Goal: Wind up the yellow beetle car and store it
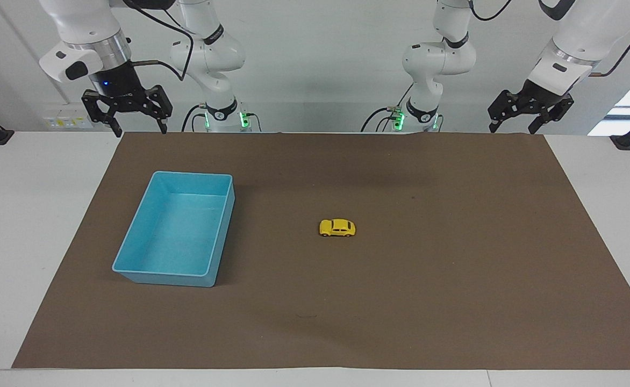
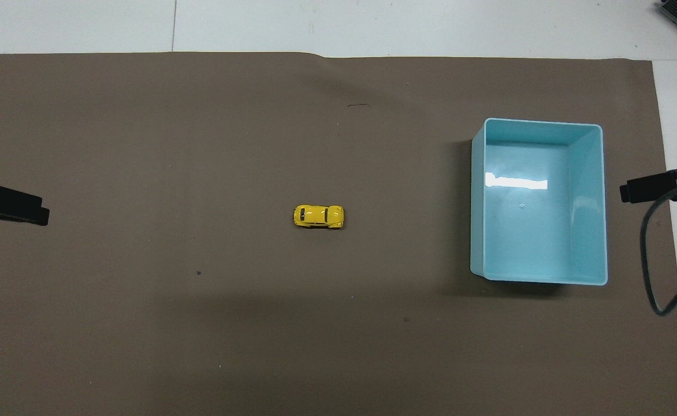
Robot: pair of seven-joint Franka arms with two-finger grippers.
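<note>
Both grippers raised and spread, nothing held; one car, one bin on the mat.

Left gripper (image 1: 528, 115), fingers apart and empty, hangs over the mat's edge at the left arm's end of the table; right gripper (image 1: 127, 110), likewise released, hangs over the mat's edge at the right arm's end. One yellow beetle car (image 1: 337, 228) sits on its wheels near the middle of the brown mat (image 1: 428, 279), well apart from both grippers. One blue bin (image 1: 132, 267) stands on the mat toward the right arm's end.
</note>
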